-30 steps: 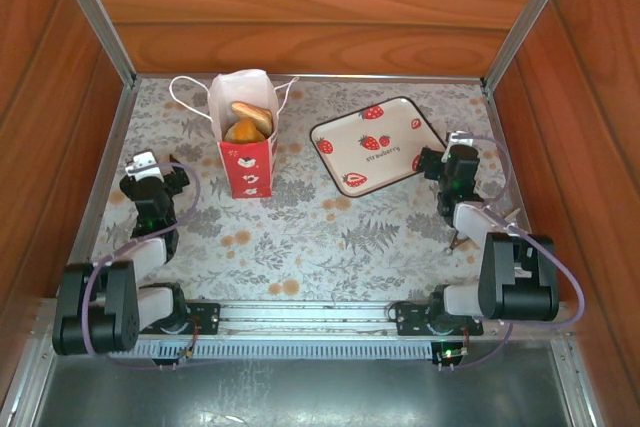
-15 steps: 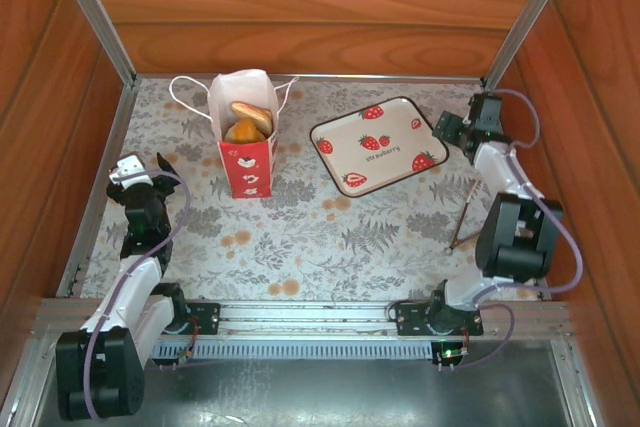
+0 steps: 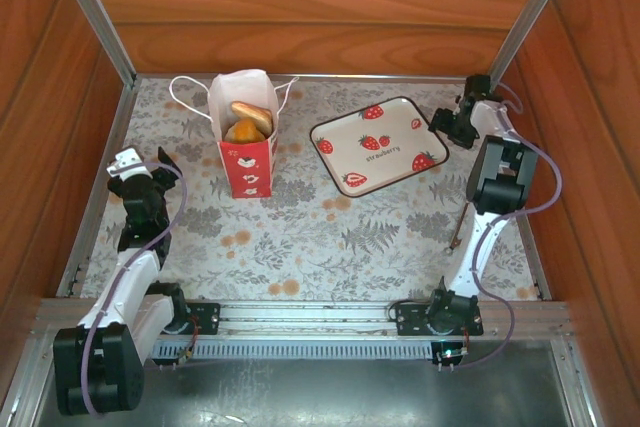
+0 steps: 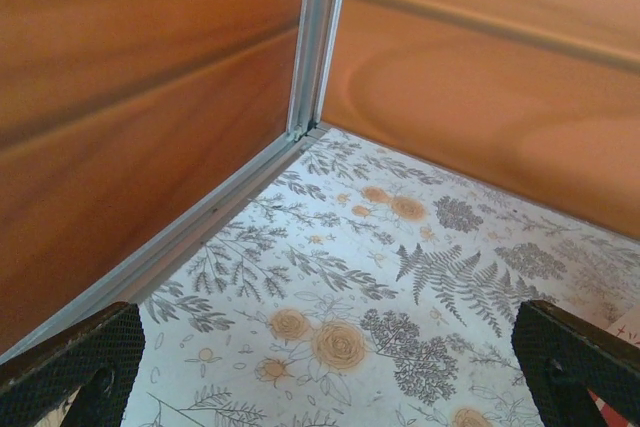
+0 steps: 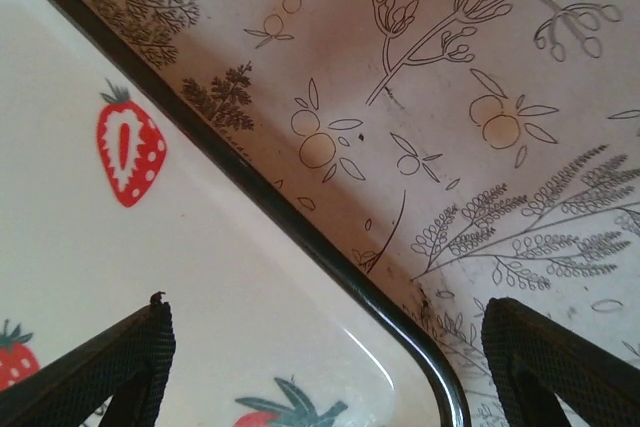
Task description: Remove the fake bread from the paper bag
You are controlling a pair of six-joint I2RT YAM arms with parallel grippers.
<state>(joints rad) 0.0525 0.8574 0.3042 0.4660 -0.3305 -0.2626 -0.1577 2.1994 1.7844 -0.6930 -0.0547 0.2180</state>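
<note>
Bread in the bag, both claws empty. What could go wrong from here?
1. The right claw hangs open astride the rim of the strawberry tray, far from the paper bag. Closing there would likely grab or drag the tray.
2. The bag stands upright and unheld, with the left claw apart from it. A claw reaching in for the fake bread could tip it over.

We are looking into a robot test cell, a lab rig rather than a home. Wood-panel walls point(image 3: 300, 17) framed by aluminium posts point(image 3: 95, 17) box in the table point(image 3: 330, 237) on 3 sides. The left arm point(image 3: 135, 269) and the right arm point(image 3: 476, 245) are bolted to a metal rail point(image 3: 310, 315) at its near edge. On the floral cover sit props: fake bread point(image 3: 246, 122) in a paper bag point(image 3: 247, 162).
</note>
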